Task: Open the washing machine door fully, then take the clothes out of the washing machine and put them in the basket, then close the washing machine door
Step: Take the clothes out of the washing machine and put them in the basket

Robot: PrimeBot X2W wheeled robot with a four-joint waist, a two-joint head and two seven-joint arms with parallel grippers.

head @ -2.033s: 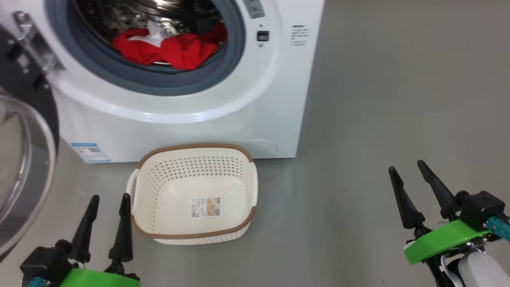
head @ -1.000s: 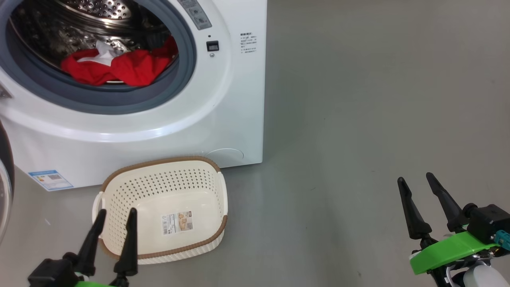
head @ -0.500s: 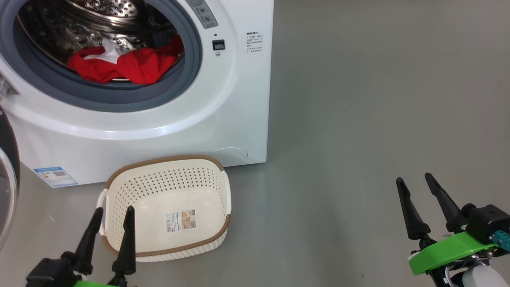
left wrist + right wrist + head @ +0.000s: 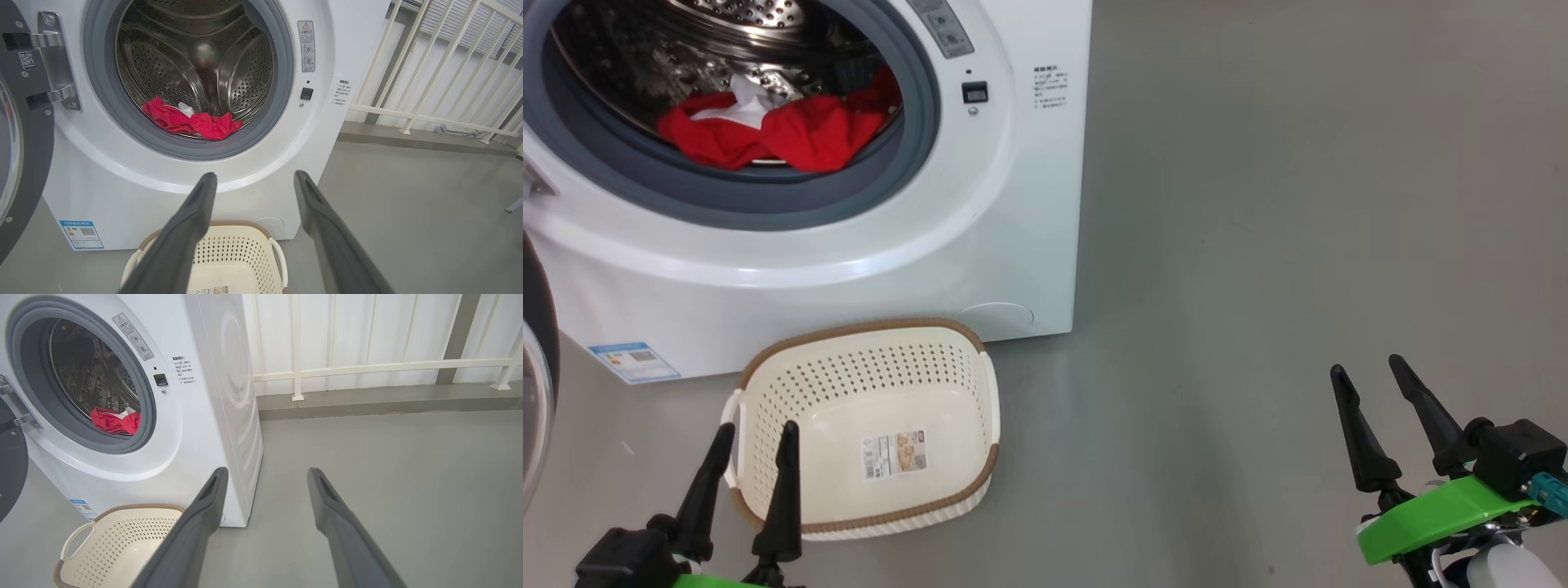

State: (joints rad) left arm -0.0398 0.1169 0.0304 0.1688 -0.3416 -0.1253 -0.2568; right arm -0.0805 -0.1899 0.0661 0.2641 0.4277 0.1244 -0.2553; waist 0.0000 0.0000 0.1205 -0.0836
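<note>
Clothes (image 4: 776, 135) still lie in the washing machine (image 4: 1013, 204) while left tool (image 4: 756, 428) and right tool (image 4: 1365, 364) stay wide, empty.

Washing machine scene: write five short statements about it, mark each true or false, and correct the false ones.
1. The washing machine door stands open. True.
2. The clothes lie in the basket. False: they lie in the drum of the washing machine, and there are no clothes in the basket.
3. The left gripper and the right gripper are both open and hold nothing. True.
4. The basket sits on top of the washing machine. False: it stands on the floor in front of it.
5. The right gripper reaches into the drum. False: it hovers over the floor, off to the machine's right.
</note>
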